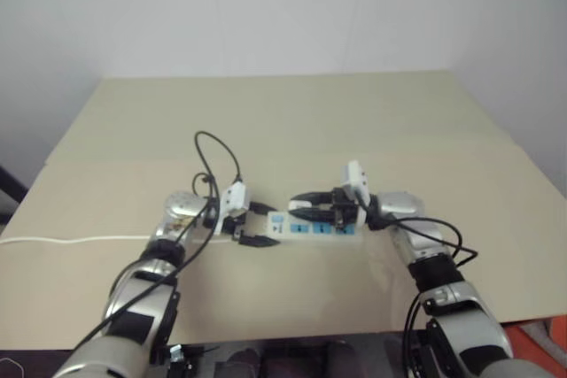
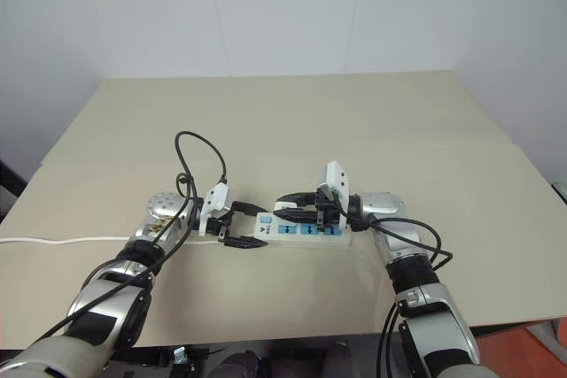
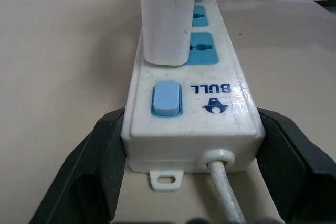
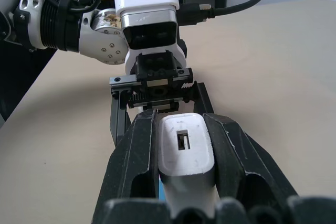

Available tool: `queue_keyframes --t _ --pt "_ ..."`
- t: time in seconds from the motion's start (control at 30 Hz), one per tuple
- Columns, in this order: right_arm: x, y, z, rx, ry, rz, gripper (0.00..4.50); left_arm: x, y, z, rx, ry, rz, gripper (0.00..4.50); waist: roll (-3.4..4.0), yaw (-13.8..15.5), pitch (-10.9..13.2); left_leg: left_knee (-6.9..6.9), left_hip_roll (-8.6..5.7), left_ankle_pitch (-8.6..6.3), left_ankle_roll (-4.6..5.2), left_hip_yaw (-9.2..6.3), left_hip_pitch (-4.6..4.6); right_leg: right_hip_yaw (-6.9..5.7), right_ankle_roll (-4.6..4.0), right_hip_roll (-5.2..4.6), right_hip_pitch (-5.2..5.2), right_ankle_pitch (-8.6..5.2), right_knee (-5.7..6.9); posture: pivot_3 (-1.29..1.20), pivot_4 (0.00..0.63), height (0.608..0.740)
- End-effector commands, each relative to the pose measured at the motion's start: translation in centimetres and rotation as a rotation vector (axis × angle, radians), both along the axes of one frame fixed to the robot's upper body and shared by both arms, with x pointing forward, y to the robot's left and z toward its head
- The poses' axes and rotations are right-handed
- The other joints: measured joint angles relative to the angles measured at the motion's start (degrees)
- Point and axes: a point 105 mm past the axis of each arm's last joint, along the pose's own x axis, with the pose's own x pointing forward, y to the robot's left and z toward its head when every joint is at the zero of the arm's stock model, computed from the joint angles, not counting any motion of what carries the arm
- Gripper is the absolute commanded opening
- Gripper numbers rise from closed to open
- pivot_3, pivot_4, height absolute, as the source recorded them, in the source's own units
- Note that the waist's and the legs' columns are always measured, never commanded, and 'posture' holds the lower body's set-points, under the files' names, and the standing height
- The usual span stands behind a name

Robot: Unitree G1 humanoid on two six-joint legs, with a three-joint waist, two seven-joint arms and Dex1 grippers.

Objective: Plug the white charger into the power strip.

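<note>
The power strip (image 3: 191,114) lies flat on the tan table, a long white bar with blue sockets and a blue switch. My left gripper (image 2: 248,226) is shut on its switch end, one black finger (image 3: 100,166) on each side, where the white cord (image 1: 71,240) leaves. The white charger (image 4: 185,150) stands upright between the fingers (image 4: 139,156) of my right gripper (image 2: 292,210), which is shut on it. The charger's lower end (image 3: 164,19) sits at the strip's top face by the socket nearest the switch. Its prongs are hidden.
The table (image 1: 354,121) stretches wide and bare behind the strip, up to a white wall. The strip's cord runs off over the table's left edge. A black cable loop (image 1: 217,152) arches above my left wrist. An orange object (image 1: 540,343) sits past the front right corner.
</note>
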Motion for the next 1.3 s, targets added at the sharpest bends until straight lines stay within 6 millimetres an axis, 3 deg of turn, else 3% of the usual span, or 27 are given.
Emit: queue_keyframes --t 0.03,0.37,0.7,1.03,1.2,1.3 --pt "-0.3 -0.3 -3.7 -0.109 0.103 -0.012 1.19 -0.4 0.2 -0.6 0.041 0.01 -0.03 3.24 0.0 0.0 0.0 0.0 0.0 0.0 0.0 0.0 0.01 0.0 0.0 0.0 0.0 0.0 0.0 0.0 0.15 0.74" --pt "0.2 -0.1 -4.0 -0.108 0.121 -0.017 1.19 -0.5 0.4 -0.6 0.038 0.012 -0.022 3.24 0.01 -0.3 -0.1 -0.05 0.07 -0.04 0.01 0.0 0.2 0.02 0.0 0.06 0.09 0.0 0.02 0.0 0.15 0.74" --pt "0.1 -0.5 -3.5 -0.092 0.026 -0.016 1.19 -0.3 0.2 -0.6 0.037 0.007 -0.016 3.24 0.02 -0.3 -0.1 -0.05 0.09 -0.04 0.0 0.01 0.22 0.03 0.0 0.07 0.09 0.0 0.03 0.0 0.15 0.74" --pt "0.3 -1.0 -2.9 -0.079 0.02 -0.032 4.47 -0.1 -0.1 -0.5 0.043 0.004 -0.017 3.24 0.01 0.0 -0.2 -0.05 0.07 -0.03 -0.02 0.0 0.16 0.01 0.0 0.06 0.07 0.0 -0.01 0.0 0.15 0.74" --pt "0.3 -1.3 -2.7 -0.085 0.013 -0.031 4.47 0.0 0.0 -0.4 0.046 0.029 -0.009 3.24 0.01 0.1 -0.2 -0.05 0.07 -0.03 -0.01 0.0 0.15 0.0 0.0 0.06 0.07 0.0 -0.01 0.0 0.15 0.74" --pt "0.3 -1.4 -2.6 -0.084 0.001 -0.034 4.5 0.3 0.0 -0.2 0.044 0.031 0.002 4.24 0.01 0.2 -0.2 -0.05 0.07 -0.03 -0.01 0.0 0.15 0.0 0.0 0.06 0.08 0.0 -0.01 0.0 0.15 0.74"
